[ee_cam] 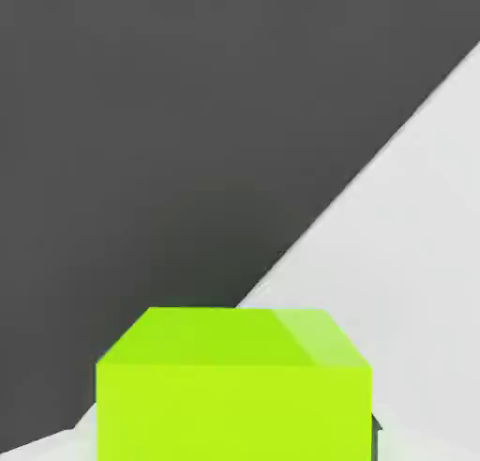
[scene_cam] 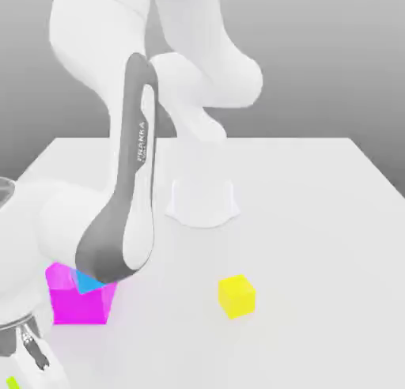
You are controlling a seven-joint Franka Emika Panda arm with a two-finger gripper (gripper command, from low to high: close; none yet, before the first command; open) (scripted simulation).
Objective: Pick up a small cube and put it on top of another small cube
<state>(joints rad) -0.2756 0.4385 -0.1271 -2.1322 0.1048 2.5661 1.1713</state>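
A lime green cube [ee_cam: 234, 384] sits close in front of the hand camera, held in my gripper above the white table's edge. In the exterior view a sliver of the lime green cube [scene_cam: 11, 382] shows at the lower left corner. My gripper [scene_cam: 28, 356] holds it between its fingers, at the exterior view's far lower left. A small yellow cube [scene_cam: 236, 295] rests on the table toward the middle front. A larger magenta cube [scene_cam: 79, 300] stands at the left, with a small cyan cube [scene_cam: 85, 282] at its top, partly hidden by my arm.
The arm's grey-and-white link [scene_cam: 130, 190] crosses the left half of the exterior view, and the robot base [scene_cam: 202, 202] stands at the table's middle back. The table's edge [ee_cam: 356, 178] runs diagonally past the lime cube, with dark floor beyond it.
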